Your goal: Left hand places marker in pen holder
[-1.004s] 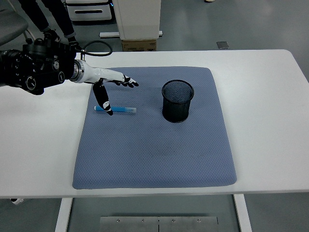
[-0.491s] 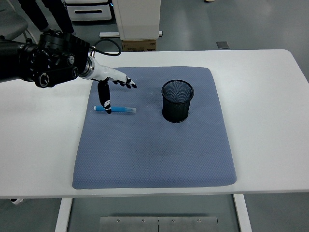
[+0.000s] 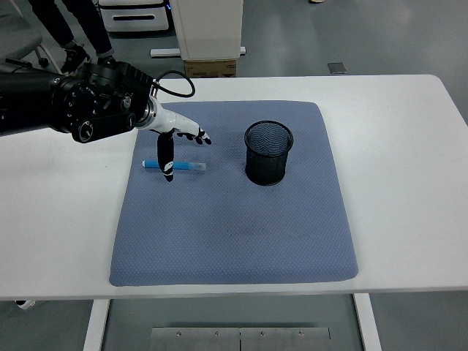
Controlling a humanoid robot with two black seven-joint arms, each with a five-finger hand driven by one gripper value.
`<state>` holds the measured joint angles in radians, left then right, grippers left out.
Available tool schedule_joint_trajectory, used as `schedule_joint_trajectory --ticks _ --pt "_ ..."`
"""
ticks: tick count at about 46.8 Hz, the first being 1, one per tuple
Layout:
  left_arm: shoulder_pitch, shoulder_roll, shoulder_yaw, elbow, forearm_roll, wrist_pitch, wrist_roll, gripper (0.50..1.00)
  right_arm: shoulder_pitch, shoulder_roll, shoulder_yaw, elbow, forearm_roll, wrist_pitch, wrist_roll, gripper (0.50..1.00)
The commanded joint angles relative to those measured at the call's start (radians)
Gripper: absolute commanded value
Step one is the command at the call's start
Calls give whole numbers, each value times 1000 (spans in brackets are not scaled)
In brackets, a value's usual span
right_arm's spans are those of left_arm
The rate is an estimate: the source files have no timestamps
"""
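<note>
A blue marker (image 3: 183,166) with a white cap end lies flat on the blue-grey mat (image 3: 234,219), left of a black mesh pen holder (image 3: 268,152) that stands upright. My left hand (image 3: 179,146) hangs directly over the marker's left half. Its thumb points down across the marker and its other fingers stretch out to the right, spread, holding nothing. Whether the thumb touches the marker I cannot tell. The right arm is out of view.
The mat covers the middle of the white table (image 3: 409,146). Behind the table stand a white cabinet (image 3: 208,29) and a cardboard box (image 3: 210,69). A person's legs (image 3: 73,29) show at the top left.
My left arm has lowered slightly and turned a little, keeping the hand over the marker. The marker and pen holder have not moved.
</note>
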<state>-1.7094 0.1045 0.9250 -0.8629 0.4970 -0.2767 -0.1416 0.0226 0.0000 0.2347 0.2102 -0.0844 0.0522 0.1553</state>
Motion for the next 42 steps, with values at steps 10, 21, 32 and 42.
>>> schedule_joint_trajectory --ticks 10,21,32,42 --pt "37 0 0 1 0 5 1 1000 0 0 0 0 0 0 0 1000" --pt "36 -2 0 4 0 5 1 1000 0 0 0 0 0 0 0 1000" --pt "37 -17 17 35 11 5 2 1000 0 0 0 0 0 0 0 1000" --pt "37 -34 31 35 12 1 2 1000 0 0 0 0 0 0 0 1000"
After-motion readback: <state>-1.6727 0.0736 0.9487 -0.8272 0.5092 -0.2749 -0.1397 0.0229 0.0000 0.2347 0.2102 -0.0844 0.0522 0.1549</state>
